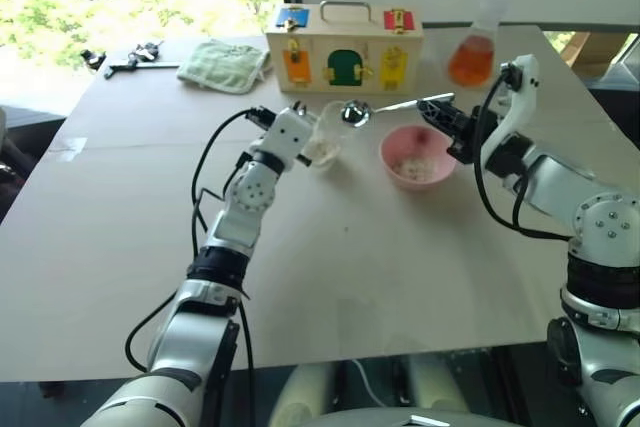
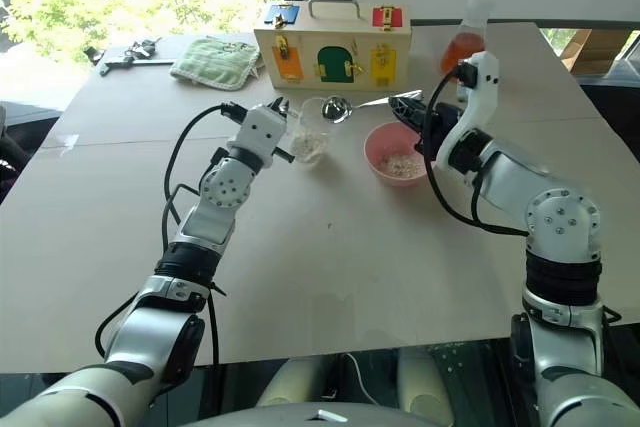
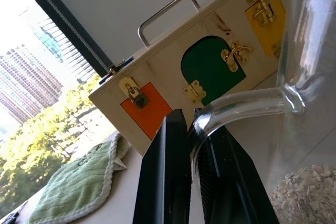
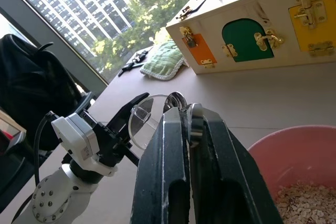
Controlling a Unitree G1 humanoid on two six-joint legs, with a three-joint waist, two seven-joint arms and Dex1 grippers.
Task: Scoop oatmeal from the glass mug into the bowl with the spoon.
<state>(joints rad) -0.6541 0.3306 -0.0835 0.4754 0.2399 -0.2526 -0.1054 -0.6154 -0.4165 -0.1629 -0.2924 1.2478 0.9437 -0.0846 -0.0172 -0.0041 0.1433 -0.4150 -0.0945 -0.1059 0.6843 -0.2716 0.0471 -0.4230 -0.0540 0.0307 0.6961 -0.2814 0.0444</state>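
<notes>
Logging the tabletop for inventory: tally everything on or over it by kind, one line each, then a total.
Glass vessels: 2, the glass mug and the flask of orange liquid
Bowls: 1, the pink bowl
Spoons: 1, the spoon
Wooden latch boxes: 1
Green cloths: 1
Dark metal tools: 1 cluster
Total: 7

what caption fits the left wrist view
Left gripper shut on clear glass mug's handle, beige oatmeal inside, wooden latch box behind.
</notes>
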